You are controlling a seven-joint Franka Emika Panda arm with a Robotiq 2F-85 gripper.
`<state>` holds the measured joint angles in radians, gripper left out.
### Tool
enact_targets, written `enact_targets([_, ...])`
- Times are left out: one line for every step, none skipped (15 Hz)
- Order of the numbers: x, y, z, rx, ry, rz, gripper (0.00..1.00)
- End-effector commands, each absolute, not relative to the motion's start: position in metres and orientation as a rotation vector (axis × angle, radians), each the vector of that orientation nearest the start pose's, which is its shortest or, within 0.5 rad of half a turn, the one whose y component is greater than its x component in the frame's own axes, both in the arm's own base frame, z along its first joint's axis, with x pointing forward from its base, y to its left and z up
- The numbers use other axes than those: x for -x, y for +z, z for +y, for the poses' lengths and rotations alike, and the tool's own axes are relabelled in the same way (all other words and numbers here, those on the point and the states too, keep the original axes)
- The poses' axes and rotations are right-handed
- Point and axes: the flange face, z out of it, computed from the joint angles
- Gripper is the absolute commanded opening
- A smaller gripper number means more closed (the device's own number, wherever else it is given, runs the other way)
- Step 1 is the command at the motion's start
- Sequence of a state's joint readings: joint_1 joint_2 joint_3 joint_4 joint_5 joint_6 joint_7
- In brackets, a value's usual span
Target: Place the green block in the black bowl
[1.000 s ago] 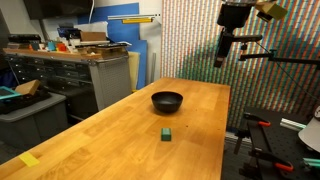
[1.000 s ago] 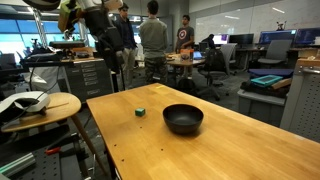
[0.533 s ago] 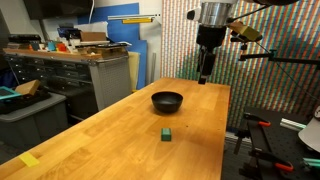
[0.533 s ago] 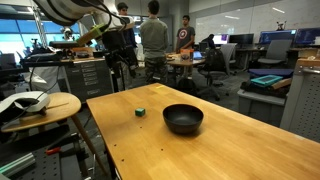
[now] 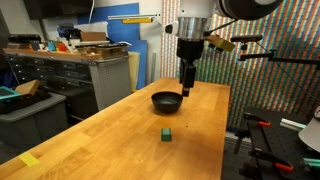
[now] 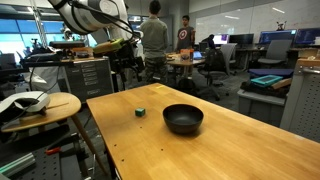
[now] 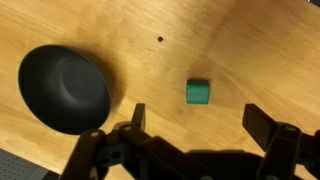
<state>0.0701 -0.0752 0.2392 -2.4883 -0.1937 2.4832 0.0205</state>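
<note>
My wrist view looks down on a light wooden table [image 7: 250, 40]. At left sits the black bowl [image 7: 65, 88], upright. To its right, apart from it, the green block [image 7: 198, 93] lies flat, too cube-like to show a long axis. My gripper [image 7: 196, 117] hangs above, fingers spread wide, holding nothing. In an exterior view, people [image 6: 154, 30] stand behind in an open workshop.

Readable text: none.
Boxes [image 5: 92, 37] beyond bowl [image 5: 167, 100]: any marks too blurred to read.
</note>
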Motion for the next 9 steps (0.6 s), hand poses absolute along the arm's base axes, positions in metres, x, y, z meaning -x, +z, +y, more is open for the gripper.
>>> enact_targets([-0.479,0.302,0.151,3.157,-0.135,-0.767,1.0])
enact_targets([-0.484,0.295,0.154,3.145,-0.134,-0.767,1.0])
enact_targets([-0.488,0.288,0.156,3.139,-0.12,-0.767,1.0])
enact_targets([-0.491,0.28,0.159,3.13,-0.103,-0.765,1.0])
enact_targets([-0.494,0.273,0.162,3.129,-0.088,-0.764,1.0])
enact_targets([-0.496,0.266,0.166,3.12,-0.069,-0.769,1.0])
enact_targets([-0.498,0.26,0.169,3.118,-0.056,-0.773,1.0])
enact_targets([-0.499,0.254,0.172,3.114,-0.04,-0.779,1.0])
enact_targets([-0.5,0.247,0.175,3.113,-0.028,-0.787,1.0])
